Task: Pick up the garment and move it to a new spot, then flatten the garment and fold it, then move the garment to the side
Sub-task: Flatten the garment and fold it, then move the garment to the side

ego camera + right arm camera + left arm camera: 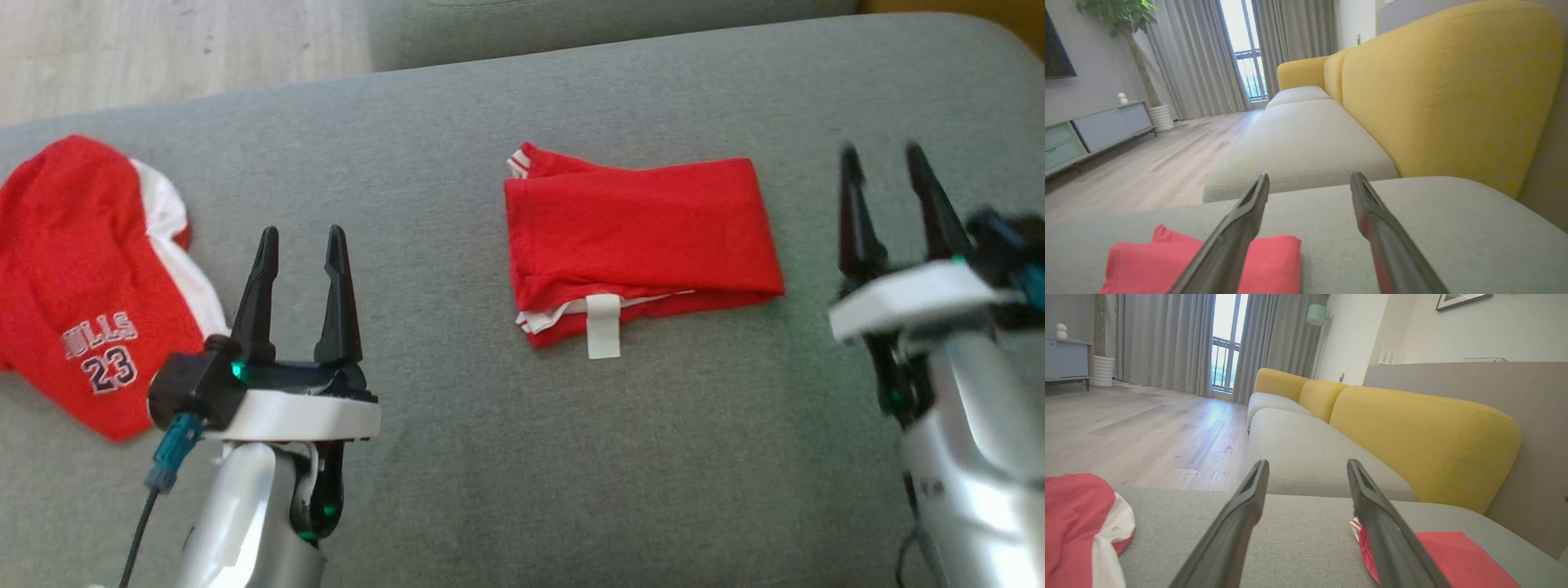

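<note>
A red garment [641, 241], folded into a neat rectangle with a white label at its near edge, lies in the middle of the grey cushion [522, 457]. The same folded garment [1457, 563] shows at the lower right of the left wrist view, and as the folded garment [1200, 265] at the lower left of the right wrist view. My left gripper [300, 241] stands open, left of and nearer than the garment, holding nothing. On the garment's right, my right gripper [886, 159] is open and empty too, slightly blurred.
A second red and white jersey [90, 278] printed BULLS 23 lies loose at the cushion's left end. Wooden floor [163, 49] runs beyond the far edge. A yellow sofa back [1425, 437] and more grey seat cushions [1302, 143] stretch ahead.
</note>
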You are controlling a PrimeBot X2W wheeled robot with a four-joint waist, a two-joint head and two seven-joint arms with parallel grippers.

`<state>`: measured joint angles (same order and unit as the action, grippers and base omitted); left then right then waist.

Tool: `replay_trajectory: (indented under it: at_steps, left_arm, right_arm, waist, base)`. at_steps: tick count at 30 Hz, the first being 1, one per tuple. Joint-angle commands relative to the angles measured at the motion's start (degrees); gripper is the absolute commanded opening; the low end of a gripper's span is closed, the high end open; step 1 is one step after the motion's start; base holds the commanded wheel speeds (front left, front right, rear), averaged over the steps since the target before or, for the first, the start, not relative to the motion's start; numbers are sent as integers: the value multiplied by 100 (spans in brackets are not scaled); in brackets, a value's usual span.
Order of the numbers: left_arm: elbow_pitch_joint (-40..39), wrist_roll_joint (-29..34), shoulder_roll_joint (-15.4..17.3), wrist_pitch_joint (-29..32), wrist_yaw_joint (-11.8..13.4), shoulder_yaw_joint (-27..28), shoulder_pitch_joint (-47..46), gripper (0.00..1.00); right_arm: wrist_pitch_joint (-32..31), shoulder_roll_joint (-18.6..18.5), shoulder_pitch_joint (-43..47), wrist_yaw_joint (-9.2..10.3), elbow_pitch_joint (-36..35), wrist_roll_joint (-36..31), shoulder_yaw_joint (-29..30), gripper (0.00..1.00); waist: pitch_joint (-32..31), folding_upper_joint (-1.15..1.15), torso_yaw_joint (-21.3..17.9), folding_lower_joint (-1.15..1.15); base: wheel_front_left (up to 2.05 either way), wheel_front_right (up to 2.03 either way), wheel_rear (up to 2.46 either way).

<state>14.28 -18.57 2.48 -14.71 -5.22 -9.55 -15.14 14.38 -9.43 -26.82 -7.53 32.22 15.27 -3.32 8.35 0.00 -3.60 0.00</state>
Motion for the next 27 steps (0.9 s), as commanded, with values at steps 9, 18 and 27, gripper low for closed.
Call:
replay_trajectory:
  at_steps: [9, 18, 27]
  left_arm:
    - [-231, 109, 40, -29, -46, 297, 150, 100]
    - [-300, 164, 40, -29, -75, 299, 206, 100]
    - [-328, 165, 40, -29, -87, 172, 89, 100]
  right_arm:
    - [61, 528, 882, 4, -1157, -550, 510, 100]
    - [32, 643, 1085, 4, -1378, -636, 564, 100]
    - [-158, 653, 945, 4, -1448, -586, 601, 100]
  waist:
    - [-15, 0, -152, 0]
    - [-50, 0, -129, 0]
    - [164, 0, 47, 0]
  base:
    - [0, 0, 0]
    - [0, 0, 0]
    - [0, 0, 0]
